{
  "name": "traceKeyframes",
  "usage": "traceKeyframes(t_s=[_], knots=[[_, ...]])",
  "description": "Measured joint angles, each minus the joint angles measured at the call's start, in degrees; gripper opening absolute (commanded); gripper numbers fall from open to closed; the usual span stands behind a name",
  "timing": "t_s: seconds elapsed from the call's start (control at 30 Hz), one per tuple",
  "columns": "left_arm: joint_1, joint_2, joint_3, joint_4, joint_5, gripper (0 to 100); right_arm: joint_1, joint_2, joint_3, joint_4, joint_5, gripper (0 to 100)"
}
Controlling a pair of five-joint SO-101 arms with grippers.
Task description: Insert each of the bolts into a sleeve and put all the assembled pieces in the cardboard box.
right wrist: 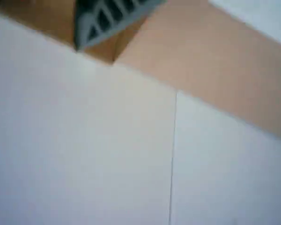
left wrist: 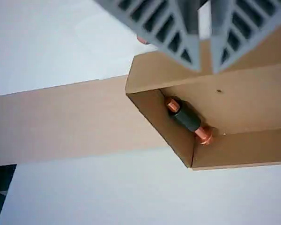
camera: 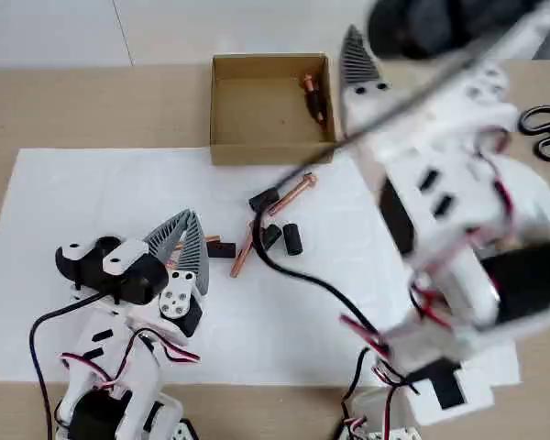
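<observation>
bolt-and-sleeve assembly (camera: 313, 98) lies inside the cardboard box (camera: 257, 115), close to the wall on the right arm's side, in the high view. the box stands at the far edge of the white paper (camera: 73, 229) spread over the desk (camera: 92, 110). just in front of it a copper bolt (camera: 295, 191) slants across the paper with a black sleeve (camera: 264, 199) at its near end; whether it sits inside that sleeve cannot be told. a second bolt (camera: 243, 252) lies nearer the arms, with two loose sleeves (camera: 293, 238) beside it and a fourth sleeve (camera: 222, 248) next to the left end effector (camera: 191, 218), which hangs low over the paper, well short of the box. the right end effector (camera: 353, 41), blurred, is up by the box's far corner on its own side. scissors (camera: 545, 128) lie on bare desk at that edge.

left wrist view: the left end effector's fingers (left wrist: 168, 28) are drawn nearly together, a thin slit between them, clenched on nothing. past them the assembly rests on the box floor along one side wall.

right wrist view: a blurred grey part of the right end effector hangs over a corner of the box, with paper and a strip of desk beyond. whether it is released or clenched cannot be told.
</observation>
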Motion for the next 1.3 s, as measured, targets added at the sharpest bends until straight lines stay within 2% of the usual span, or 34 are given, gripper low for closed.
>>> traceKeyframes(t_s=[0.13, 0.33, 0.53, 0.7, 0.87, 1.07, 1.3], knots=[[0.0, 0.0, 0.26, 0.0, 0.0, 1, -0.53, 4.92, 6.59, 0.0, -1.49, 19.1], [0.0, 0.0, 0.26, 0.0, 0.0, 1, -4.22, 6.77, 10.37, 0.0, -11.69, 19.1], [0.0, 0.0, 0.26, 0.0, 0.0, 1, -4.22, 7.56, 23.65, 0.0, -20.31, 19.1], [0.0, 0.0, 0.26, 0.0, 0.0, 1, -4.13, 8.0, 31.74, 0.0, -23.47, 19.1], [0.0, 0.0, 0.44, 0.0, 0.0, 1, -4.13, 8.53, 39.74, -3.25, -23.74, 19.1], [0.0, 0.0, 0.44, 0.0, 0.0, 1, -2.81, 10.81, 53.19, -12.66, -23.3, 19.1], [0.0, 0.0, 0.44, 0.0, 0.0, 1, -0.62, 13.98, 66.11, -15.91, -10.11, 19.1]])
